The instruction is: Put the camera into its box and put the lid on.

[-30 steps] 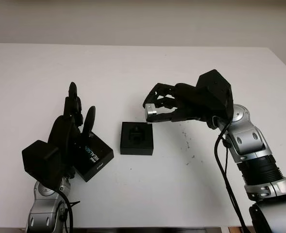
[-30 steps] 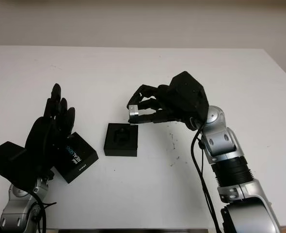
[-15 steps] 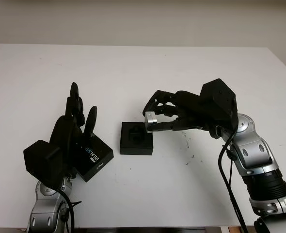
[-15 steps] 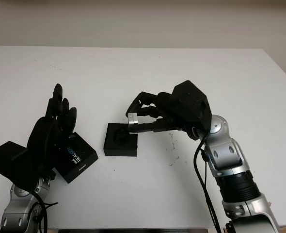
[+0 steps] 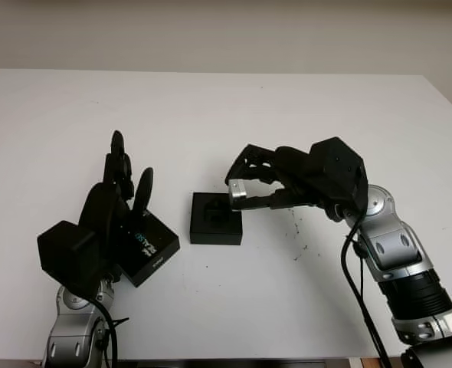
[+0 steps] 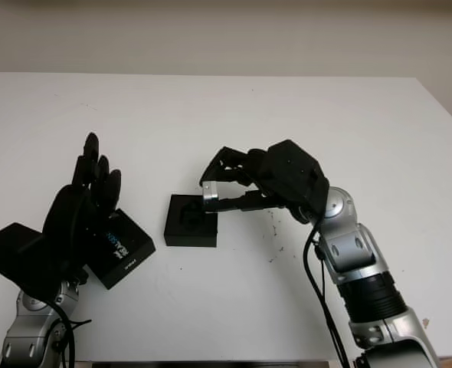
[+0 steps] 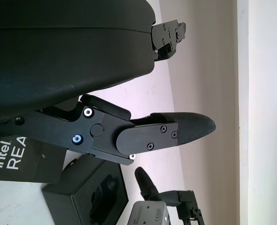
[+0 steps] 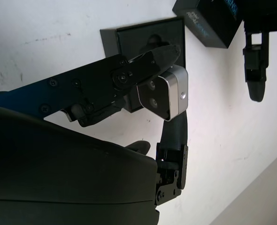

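Note:
A small silver camera [image 5: 239,192] hangs in the fingers of my right hand [image 5: 250,182], just above the right edge of the open black box [image 5: 214,220] at the table's middle. The right wrist view shows the camera [image 8: 165,95] with two lenses, pinched between fingers over the box [image 8: 139,37]. The box's foam insert has a shaped recess with nothing in it. The black lid [image 5: 147,251], printed with Intel RealSense lettering, lies left of the box. My left hand [image 5: 121,201] is open and hovers over the lid's left part.
The white table [image 5: 226,107] spreads wide behind and to both sides. A few dark specks [image 5: 295,222] mark it right of the box. A cable [image 5: 356,299] runs along my right arm.
My right hand has come down and drawn slightly back with the camera, staying by the box's right edge. The left hand has hardly moved.

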Available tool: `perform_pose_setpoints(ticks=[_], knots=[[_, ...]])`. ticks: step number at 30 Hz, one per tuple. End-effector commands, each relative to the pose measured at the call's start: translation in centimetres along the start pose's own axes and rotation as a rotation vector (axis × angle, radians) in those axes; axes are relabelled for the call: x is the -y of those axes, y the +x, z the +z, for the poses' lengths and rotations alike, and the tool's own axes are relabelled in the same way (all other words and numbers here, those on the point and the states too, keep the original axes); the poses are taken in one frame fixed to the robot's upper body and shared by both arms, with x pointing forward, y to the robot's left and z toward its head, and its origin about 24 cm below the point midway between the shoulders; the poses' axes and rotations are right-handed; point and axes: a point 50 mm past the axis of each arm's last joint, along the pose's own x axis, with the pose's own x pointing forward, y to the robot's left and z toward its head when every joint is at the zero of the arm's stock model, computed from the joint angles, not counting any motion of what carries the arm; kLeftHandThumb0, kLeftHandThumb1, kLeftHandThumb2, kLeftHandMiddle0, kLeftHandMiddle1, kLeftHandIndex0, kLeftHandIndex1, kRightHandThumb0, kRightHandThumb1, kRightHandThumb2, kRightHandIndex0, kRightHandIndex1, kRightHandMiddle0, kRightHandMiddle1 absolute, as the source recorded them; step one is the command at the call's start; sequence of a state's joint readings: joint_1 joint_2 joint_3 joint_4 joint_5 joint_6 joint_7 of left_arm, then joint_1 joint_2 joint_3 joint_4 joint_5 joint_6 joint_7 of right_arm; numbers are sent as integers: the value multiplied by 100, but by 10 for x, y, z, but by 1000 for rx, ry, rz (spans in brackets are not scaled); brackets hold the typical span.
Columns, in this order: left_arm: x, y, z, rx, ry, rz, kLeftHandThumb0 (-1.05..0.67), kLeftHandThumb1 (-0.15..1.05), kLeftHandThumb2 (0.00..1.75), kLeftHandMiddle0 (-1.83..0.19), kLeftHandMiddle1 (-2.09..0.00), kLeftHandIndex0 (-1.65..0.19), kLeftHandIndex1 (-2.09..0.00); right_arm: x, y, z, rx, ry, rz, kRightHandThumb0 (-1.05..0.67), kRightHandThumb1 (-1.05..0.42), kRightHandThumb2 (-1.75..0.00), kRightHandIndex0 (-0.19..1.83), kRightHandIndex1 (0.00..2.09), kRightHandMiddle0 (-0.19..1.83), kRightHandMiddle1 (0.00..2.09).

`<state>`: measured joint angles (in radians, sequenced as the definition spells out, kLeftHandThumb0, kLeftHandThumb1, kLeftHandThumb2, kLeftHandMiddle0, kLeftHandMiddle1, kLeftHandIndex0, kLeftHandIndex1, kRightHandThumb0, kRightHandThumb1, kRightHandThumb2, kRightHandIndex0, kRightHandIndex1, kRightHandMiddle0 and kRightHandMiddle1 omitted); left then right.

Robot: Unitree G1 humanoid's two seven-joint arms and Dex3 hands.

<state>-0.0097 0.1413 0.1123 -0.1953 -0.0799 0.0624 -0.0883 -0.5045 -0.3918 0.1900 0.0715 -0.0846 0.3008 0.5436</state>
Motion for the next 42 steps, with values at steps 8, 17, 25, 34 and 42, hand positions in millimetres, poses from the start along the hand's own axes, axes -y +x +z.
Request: perform_pose_setpoints(ticks=[8,17,25,34,42], knots=[[2,0,6,24,0,-2,-71,105,52,19,-5,19,-3,-4,3,-4,15,-23,-15,-46,-101,-5,17,48,28,202],[3,1,5,22,-7,3,-71,105,52,19,-5,19,-3,-5,2,-6,-23,7,-4,-45,-102,-6,16,50,29,206],[3,1,5,22,-6,0,-70,105,52,19,-5,19,-3,-7,3,-7,-53,25,5,-44,-101,-5,16,55,28,198],[5,0,4,21,-15,0,-71,105,51,19,-5,19,-3,-8,3,-9,-77,42,-3,-44,-100,-5,15,60,27,192],[6,0,4,18,-22,1,-70,105,52,19,-4,19,-3,-9,4,-9,-89,64,7,-45,-100,-5,12,63,29,192]])
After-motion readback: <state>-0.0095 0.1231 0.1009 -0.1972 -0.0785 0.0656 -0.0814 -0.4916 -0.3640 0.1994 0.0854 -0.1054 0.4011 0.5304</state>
